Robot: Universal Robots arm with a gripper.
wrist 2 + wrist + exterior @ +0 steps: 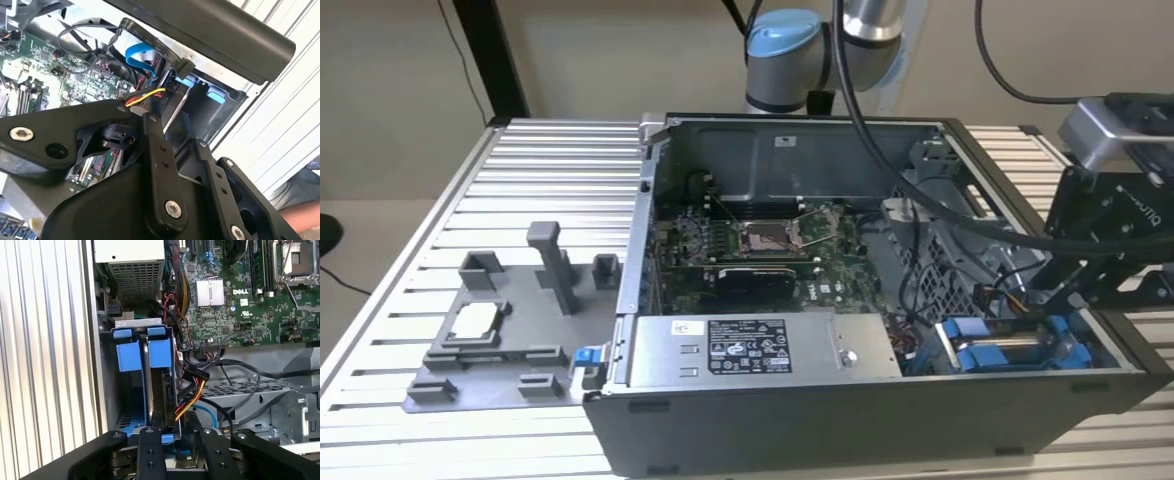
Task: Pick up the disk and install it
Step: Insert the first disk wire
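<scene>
The disk (161, 390) stands on edge in the drive bay at the case's front corner on the exterior view's right. It is silver-grey with a blue bracket (160, 353), next to a second blue bracket (129, 356). In the exterior view the bay's blue brackets (1062, 346) sit just under my gripper (1065, 308). My gripper (180, 437) hangs over the disk's near end. Its black fingers (150, 450) are apart, and the disk's silver edge (176, 107) runs between them in the second wrist view. The fingers look open, with nothing lifted.
An open computer case (854, 420) lies on a slatted metal table (547, 180). Inside it are the motherboard (761, 245), a grey power-supply box (761, 348) and loose cables (192, 395) beside the bay. A grey fixture tray (507, 340) sits on the exterior view's left.
</scene>
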